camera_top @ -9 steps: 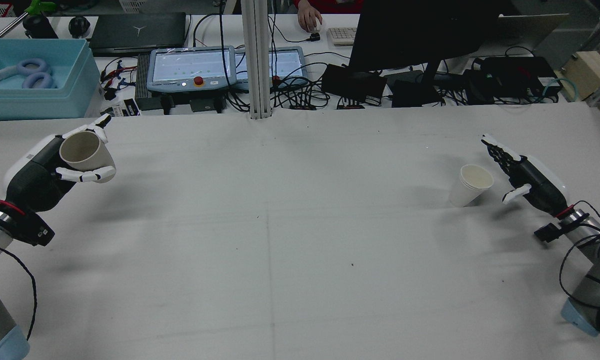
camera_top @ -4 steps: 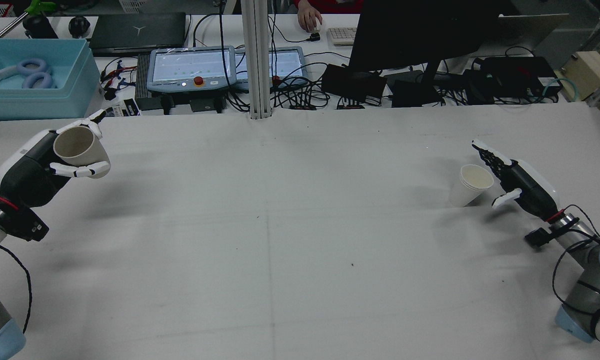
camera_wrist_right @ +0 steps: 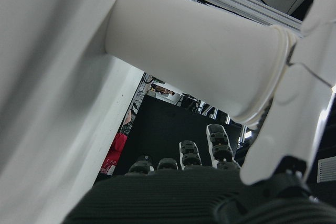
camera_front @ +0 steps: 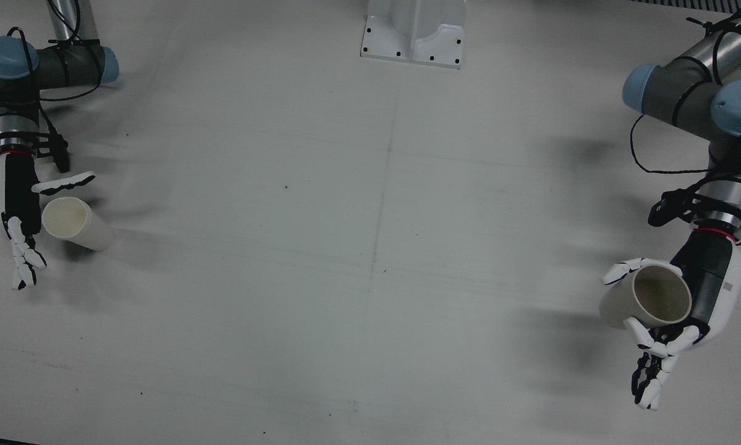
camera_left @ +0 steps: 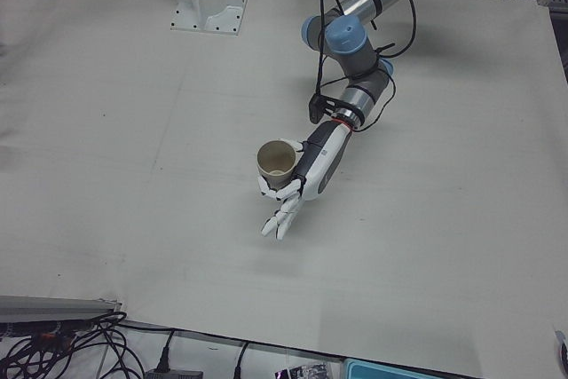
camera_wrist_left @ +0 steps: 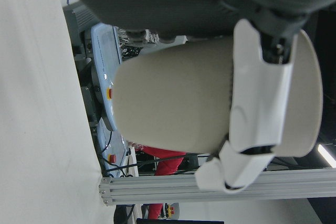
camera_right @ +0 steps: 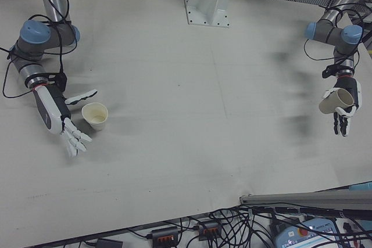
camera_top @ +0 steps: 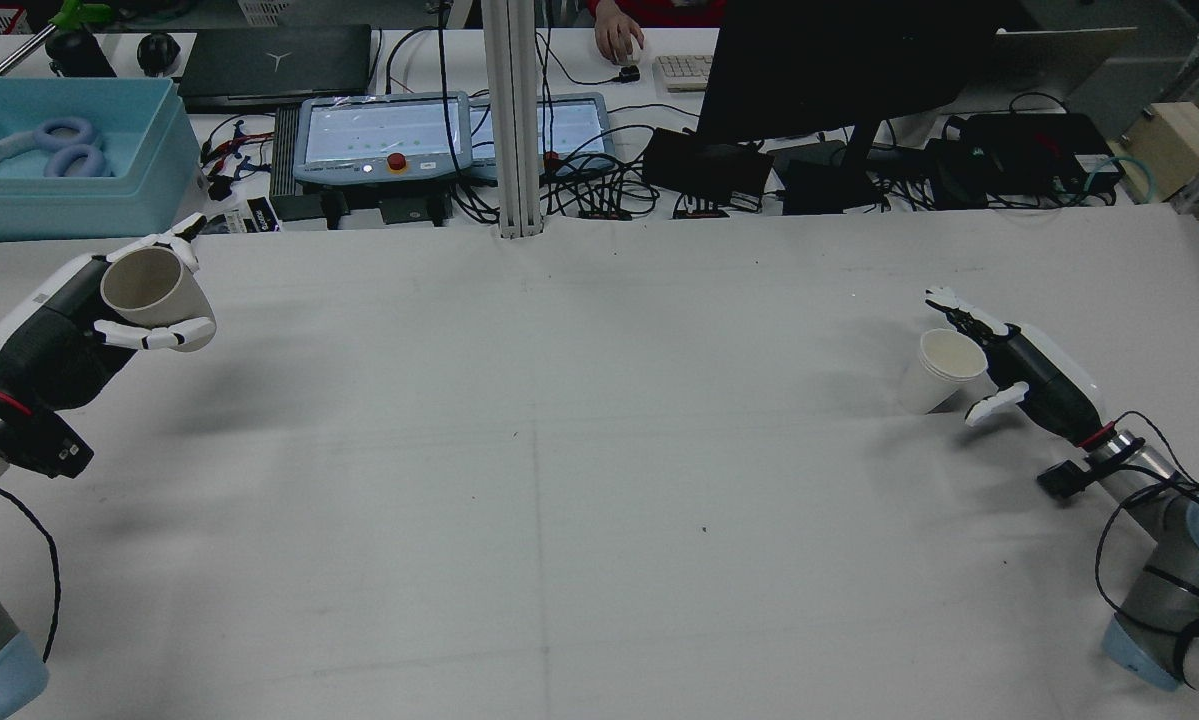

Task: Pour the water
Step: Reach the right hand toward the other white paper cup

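The left hand [camera_top: 109, 310] is wrapped around a tan paper cup [camera_top: 149, 290], holding it clear of the table [camera_top: 559, 450] with the cup's mouth tipped up and back toward the robot. In the front view this cup [camera_front: 645, 296] shows a bare inside wall with no liquid to be seen, and the left hand [camera_front: 685, 309] has some fingers [camera_front: 648, 377] stretched out past the rim while others curl round the cup's side. The left hand view shows one white finger [camera_wrist_left: 260, 114] pressed across the cup [camera_wrist_left: 210, 103] near its rim.

The right hand [camera_top: 1009, 365] is spread open and holds nothing. It stands just beside a white paper cup [camera_top: 939, 370] that sits upright on the table, fingers on the far side of that cup and thumb on the near side. In the front view the right hand [camera_front: 18, 210] brackets this white cup [camera_front: 73, 222], and whether any finger touches it cannot be told. The white cup's rim looks doubled, like two cups nested; whether it holds anything cannot be told.

Measured from the white cup, the tan cup is far across the table, at the opposite side edge. Beyond the table's far edge, well away from the white cup, a blue bin [camera_top: 69, 160] holds a pair of pale headphones [camera_top: 54, 145].
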`<state>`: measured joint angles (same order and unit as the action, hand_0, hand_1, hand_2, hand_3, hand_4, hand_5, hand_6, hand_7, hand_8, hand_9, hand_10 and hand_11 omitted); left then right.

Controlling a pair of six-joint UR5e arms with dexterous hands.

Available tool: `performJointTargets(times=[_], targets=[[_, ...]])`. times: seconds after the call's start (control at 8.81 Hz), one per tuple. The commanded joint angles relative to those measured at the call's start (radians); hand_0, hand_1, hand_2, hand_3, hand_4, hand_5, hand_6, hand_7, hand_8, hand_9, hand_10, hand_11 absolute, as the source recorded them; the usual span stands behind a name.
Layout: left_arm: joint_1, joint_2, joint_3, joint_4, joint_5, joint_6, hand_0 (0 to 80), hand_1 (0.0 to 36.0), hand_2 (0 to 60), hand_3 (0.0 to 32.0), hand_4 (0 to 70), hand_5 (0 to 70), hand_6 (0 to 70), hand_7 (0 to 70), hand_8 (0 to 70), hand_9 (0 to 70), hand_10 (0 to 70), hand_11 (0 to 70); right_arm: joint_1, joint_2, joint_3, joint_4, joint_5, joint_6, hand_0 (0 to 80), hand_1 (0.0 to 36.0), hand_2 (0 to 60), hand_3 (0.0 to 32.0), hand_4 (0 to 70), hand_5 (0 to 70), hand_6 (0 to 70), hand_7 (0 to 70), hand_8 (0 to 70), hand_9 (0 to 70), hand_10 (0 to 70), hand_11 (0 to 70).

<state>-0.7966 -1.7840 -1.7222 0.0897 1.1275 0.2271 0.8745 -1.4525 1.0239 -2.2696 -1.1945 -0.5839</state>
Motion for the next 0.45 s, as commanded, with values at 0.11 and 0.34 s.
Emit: performJointTargets(times=[0.11,0.34], targets=[[-0.001,0.0,-0.002,-0.002,0.0,0.0,62.3,36.0,60.0,0.0,31.7,70.0,5.2,7.6,0.1,0.1,0.2,4.0,-0.028,0.0,0.001,-0.002,0.038,-0.01,53.5,14.6,0.0,0.0,10.6,14.4,3.7,12.8,0.0,1.1,0.0,0.0],[-0.004,0.0,-0.005,-0.002,0.003,0.0,63.0,36.0,60.0,0.0,31.8,70.0,5.2,7.7,0.1,0.1,0.3,4.1,-0.046,0.0,0.002,-0.002,0.053,-0.022,54.1,15.1,0.0,0.0,11.0,14.1,3.7,12.5,0.0,1.1,0.0,0.0]])
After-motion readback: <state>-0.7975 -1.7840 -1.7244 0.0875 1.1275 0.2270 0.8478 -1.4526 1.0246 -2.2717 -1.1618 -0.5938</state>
